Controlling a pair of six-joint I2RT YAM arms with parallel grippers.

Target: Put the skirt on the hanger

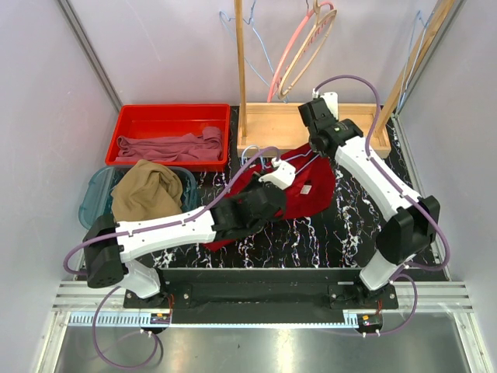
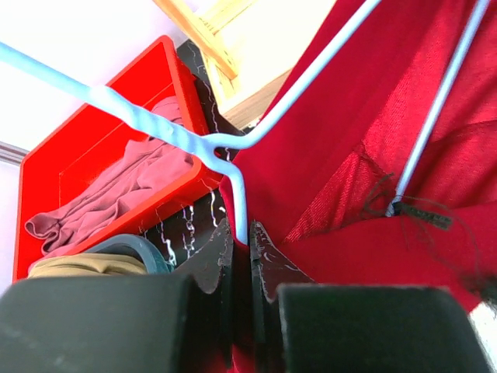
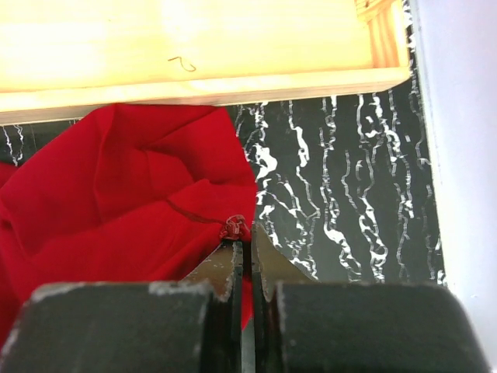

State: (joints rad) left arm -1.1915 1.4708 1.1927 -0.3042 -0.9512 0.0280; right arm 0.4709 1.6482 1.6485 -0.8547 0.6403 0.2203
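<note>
A tan cloth (image 1: 146,193) lies bunched in a teal bin (image 1: 92,198) at the left, apart from both grippers; a strip of it shows in the left wrist view (image 2: 70,266). My left gripper (image 1: 273,171) (image 2: 241,233) is shut on the light-blue wire hanger (image 1: 295,163) (image 2: 155,124), just below its twisted neck. The hanger and the dark red skirt are held up above the table. My right gripper (image 1: 315,148) (image 3: 250,242) is shut on an upper corner of that red skirt (image 3: 116,194).
A red tray (image 1: 124,124) with mauve-pink cloth (image 1: 167,146) stands at the back left. A wooden rack base (image 1: 287,124) (image 3: 194,85) stands behind the garment. A pink hanger (image 1: 299,39), a wooden hanger (image 1: 312,48) and blue wire hangers (image 1: 260,47) hang above it.
</note>
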